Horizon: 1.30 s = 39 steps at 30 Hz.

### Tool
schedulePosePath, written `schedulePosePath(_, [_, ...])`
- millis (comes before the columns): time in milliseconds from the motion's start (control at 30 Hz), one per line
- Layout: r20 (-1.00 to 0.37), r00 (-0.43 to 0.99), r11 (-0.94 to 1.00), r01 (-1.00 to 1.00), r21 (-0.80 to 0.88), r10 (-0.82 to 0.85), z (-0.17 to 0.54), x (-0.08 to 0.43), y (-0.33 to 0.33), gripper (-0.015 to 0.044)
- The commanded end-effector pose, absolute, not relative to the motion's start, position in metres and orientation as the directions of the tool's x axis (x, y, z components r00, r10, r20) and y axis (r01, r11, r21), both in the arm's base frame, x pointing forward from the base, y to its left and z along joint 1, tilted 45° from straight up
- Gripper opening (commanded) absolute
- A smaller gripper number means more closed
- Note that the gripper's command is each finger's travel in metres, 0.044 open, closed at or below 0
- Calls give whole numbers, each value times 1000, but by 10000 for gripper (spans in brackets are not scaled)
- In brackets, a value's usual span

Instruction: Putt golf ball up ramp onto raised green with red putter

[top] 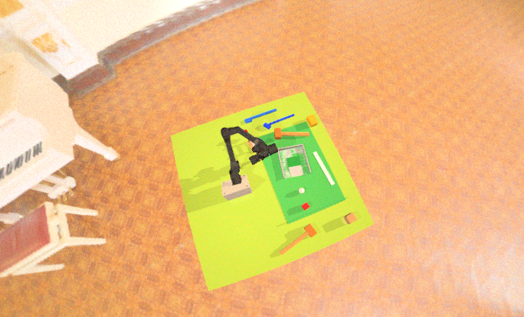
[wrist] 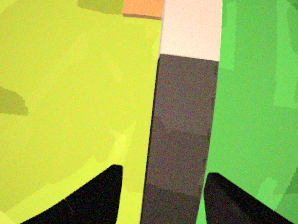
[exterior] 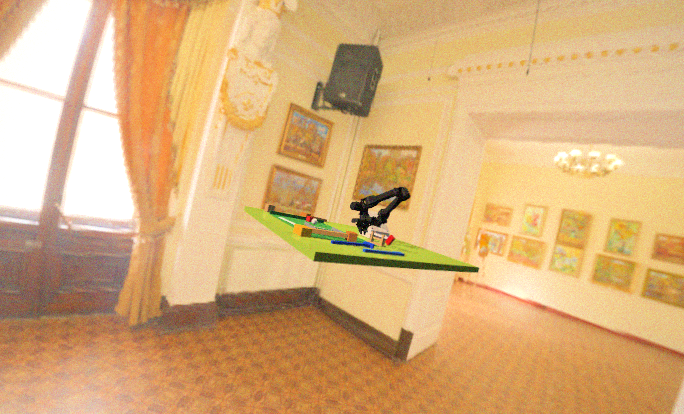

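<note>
The red putter's head is at the mat's edge, beside the arm. In the wrist view its pale shaft runs into a dark handle. My gripper is partly closed around the handle but still open: a gap shows between the left finger and the handle, and the right finger is very near it. The white golf ball rests on the green mat. The pale ramp leads to the raised green inside a grey frame.
An orange block is beside the shaft. Two blue clubs and an orange mallet lie near the head. A white bar, red block, second mallet, yellow block and brown block lie farther off.
</note>
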<state>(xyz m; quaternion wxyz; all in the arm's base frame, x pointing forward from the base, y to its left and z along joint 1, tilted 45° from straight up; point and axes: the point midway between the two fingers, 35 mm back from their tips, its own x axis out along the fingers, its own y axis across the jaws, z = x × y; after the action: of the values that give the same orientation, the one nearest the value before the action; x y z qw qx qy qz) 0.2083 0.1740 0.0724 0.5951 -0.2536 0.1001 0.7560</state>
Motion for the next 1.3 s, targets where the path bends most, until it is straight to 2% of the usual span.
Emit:
schedulePosePath(0, [-503,-164,-273,-950,-151,849,73,208,174,72])
schedulePosePath(33, [-503,-164,-273,-950,-151,849,73,208,174,46])
schedulePosePath(267, [-503,-164,-273,-950,-151,849,73,208,173,0])
schedulePosePath(1067, [-506,-164,-272,-951,-148,847,141,218,104,0])
schedulePosePath(1267, [-534,-163,-249,-964,-93,829,128,224,99,0])
